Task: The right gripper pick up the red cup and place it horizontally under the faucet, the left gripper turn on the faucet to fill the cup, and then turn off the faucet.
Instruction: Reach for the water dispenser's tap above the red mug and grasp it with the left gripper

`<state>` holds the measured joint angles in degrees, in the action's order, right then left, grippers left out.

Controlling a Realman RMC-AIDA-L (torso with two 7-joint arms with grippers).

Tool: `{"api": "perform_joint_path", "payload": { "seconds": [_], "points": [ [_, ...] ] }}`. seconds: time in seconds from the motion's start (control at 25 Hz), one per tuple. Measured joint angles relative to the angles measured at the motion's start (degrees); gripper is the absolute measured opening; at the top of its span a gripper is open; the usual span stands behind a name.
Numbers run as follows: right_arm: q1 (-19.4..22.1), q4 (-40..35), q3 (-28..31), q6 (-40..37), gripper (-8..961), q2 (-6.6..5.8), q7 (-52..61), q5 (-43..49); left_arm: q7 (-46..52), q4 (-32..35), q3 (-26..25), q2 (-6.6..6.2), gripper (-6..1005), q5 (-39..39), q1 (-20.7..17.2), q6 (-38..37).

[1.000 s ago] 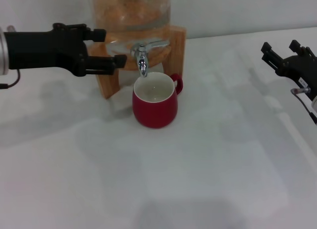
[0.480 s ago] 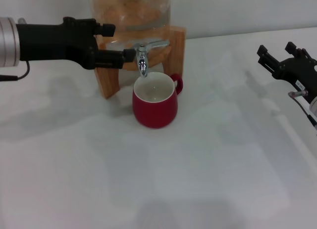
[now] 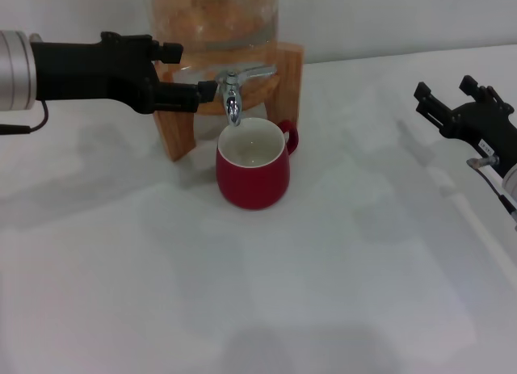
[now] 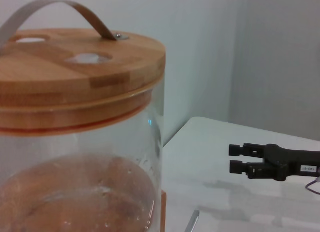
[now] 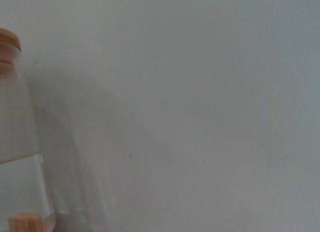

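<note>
The red cup (image 3: pixel 252 170) stands upright on the white table, its white inside directly below the spout of the chrome faucet (image 3: pixel 232 99). The faucet's flat lever (image 3: pixel 252 70) points to the right. No water stream shows. My left gripper (image 3: pixel 198 68) reaches in from the left, open, its lower finger (image 3: pixel 194 90) just left of the faucet body and its upper finger beside the jar. My right gripper (image 3: pixel 446 90) is open and empty at the far right, well away from the cup; it also shows in the left wrist view (image 4: pixel 250 159).
The glass dispenser jar (image 3: pixel 212 14) sits on a wooden stand (image 3: pixel 179 132) at the back. In the left wrist view its wooden lid (image 4: pixel 75 76) with a strap handle is close. The right wrist view shows the jar's edge (image 5: pixel 12 142) and the wall.
My left gripper has moved right, closer to the faucet. My right gripper has drifted slightly left and down. The cup has not moved.
</note>
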<state>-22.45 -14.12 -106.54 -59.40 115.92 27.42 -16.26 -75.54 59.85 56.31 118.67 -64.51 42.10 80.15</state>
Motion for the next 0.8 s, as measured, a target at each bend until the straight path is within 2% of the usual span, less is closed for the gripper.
{"api": "perform_joint_path", "payload": {
  "seconds": [0.8],
  "points": [
    [0.3,0.0,-1.7,-1.1,857,-0.15,0.0,0.0,-3.1,-5.0,1.4,0.15,851,0.1,4.7,-1.6]
  ]
}}
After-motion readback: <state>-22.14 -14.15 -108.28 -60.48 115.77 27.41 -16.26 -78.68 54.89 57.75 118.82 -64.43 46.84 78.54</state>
